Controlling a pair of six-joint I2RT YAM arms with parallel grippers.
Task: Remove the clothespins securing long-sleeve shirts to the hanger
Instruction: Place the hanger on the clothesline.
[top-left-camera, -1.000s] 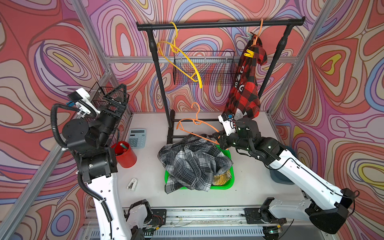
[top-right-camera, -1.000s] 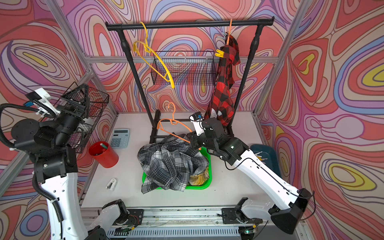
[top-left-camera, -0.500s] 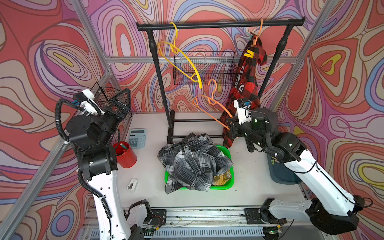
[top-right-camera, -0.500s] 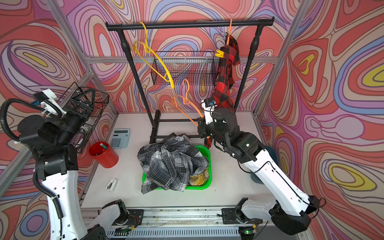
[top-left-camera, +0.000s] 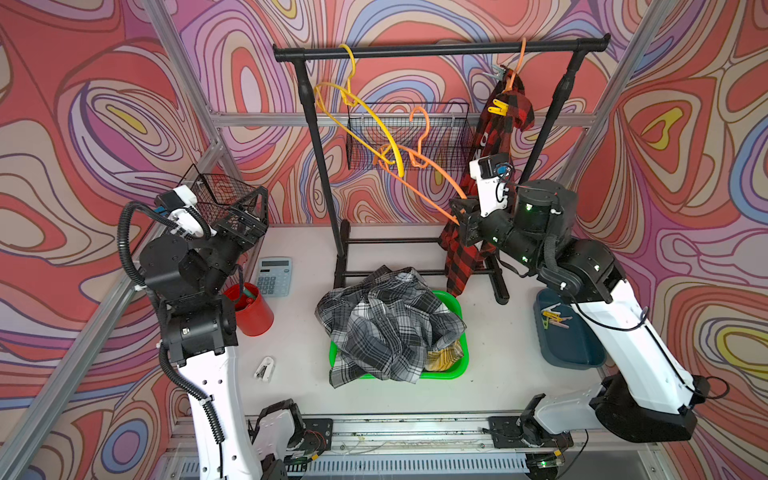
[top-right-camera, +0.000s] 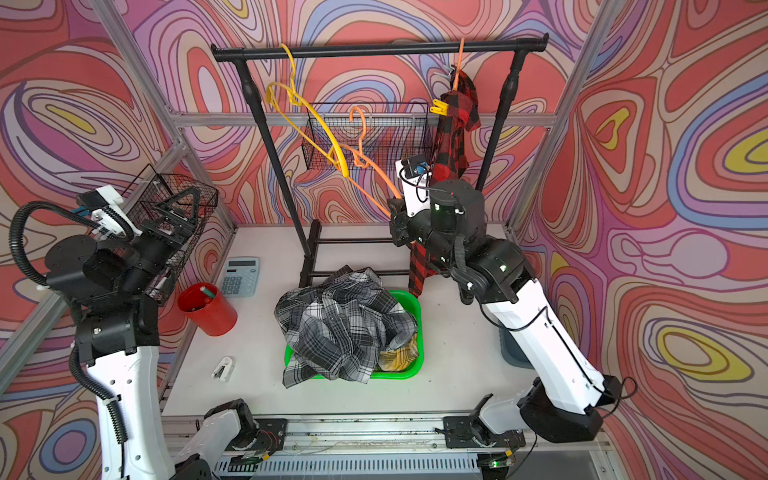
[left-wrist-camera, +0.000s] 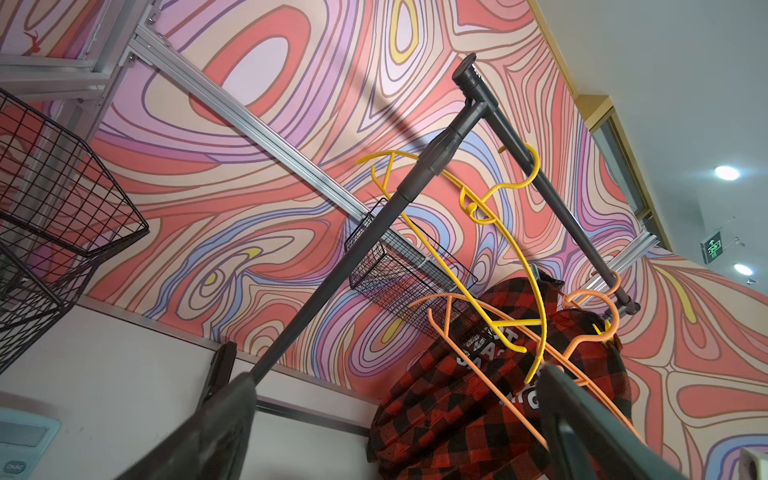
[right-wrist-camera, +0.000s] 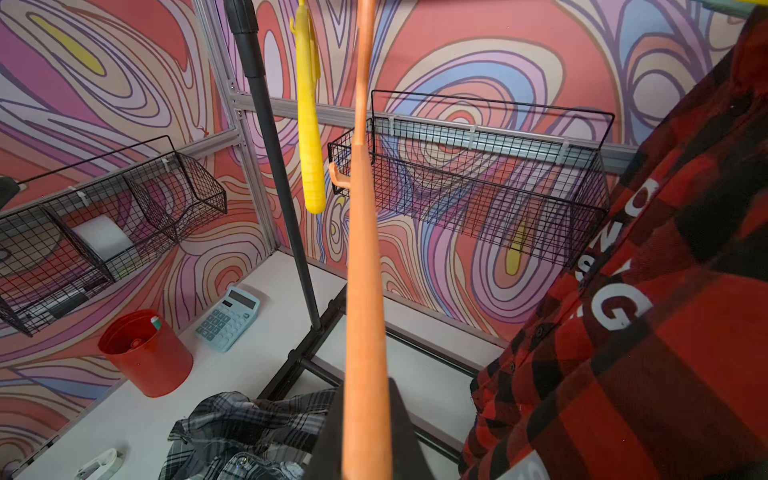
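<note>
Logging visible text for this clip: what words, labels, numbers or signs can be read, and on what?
"ON/AC": key on the calculator.
"N", "S", "G": white lettering on the red plaid shirt; its words are partly folded or hidden, not readable whole.
No words on the green sign, only a pictogram.
Other calculator keys: too small.

Orange hanger (right-wrist-camera: 365, 270) in claw (right-wrist-camera: 365, 395), red shirt (right-wrist-camera: 665, 353) (lettered)

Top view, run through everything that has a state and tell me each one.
Right claw: shut on the orange hanger, held off the rail.
Left claw: open, empty.
Red-black shirt: hanging, yellow clothespin clipped on.
Grey plaid shirt: loose, heaped in the green bin.
Yellow hanger: bare, hooked on the rail.
Blue tray: holds clothespins.
</note>
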